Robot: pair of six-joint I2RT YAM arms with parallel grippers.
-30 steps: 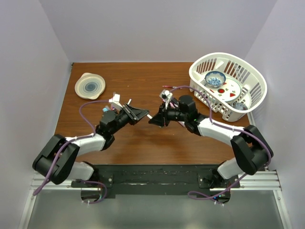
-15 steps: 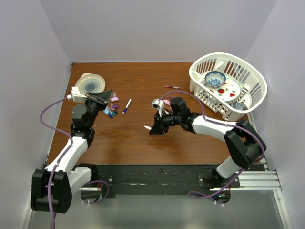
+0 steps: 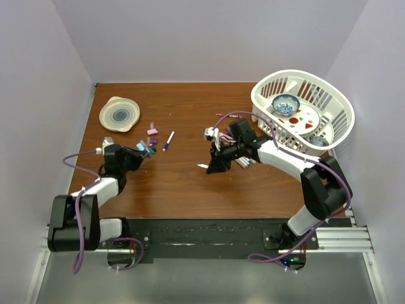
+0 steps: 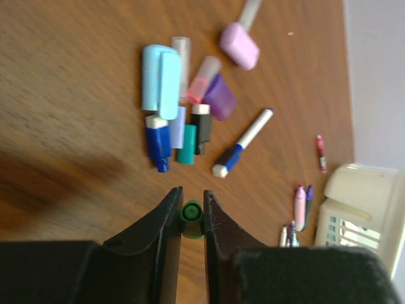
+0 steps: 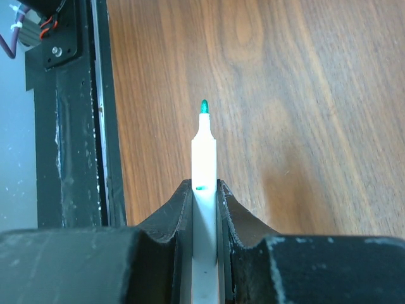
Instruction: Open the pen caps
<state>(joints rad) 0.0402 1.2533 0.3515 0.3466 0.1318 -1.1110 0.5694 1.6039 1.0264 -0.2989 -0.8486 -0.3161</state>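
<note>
- The left gripper [image 4: 190,201], pinching a green cap [image 4: 191,219], has swung away to the loose caps [image 4: 159,79].
- The right gripper [image 5: 204,190] clamps the bare-tipped pen [image 5: 204,149]: probably one more opened.

**Top external.** Fixed and high, behind the arm bases. It faces down over the whole table [image 3: 190,183] from far off. The white basket [image 3: 335,101] sits at upper right.

**Left wrist.** Low and close over the wood, well apart from the basket. It faces toward the basket past the left fingers [image 4: 166,221]. The pen pile [image 4: 183,120] lies between lens and basket. It shares both with the top view.

**Right wrist.** Near the basket and very close to the wood. It faces away from the basket past the right fingers [image 5: 174,218]. The black base rail [image 5: 69,126] runs down the left edge. It shares the rail and the wood with the top view.
</note>
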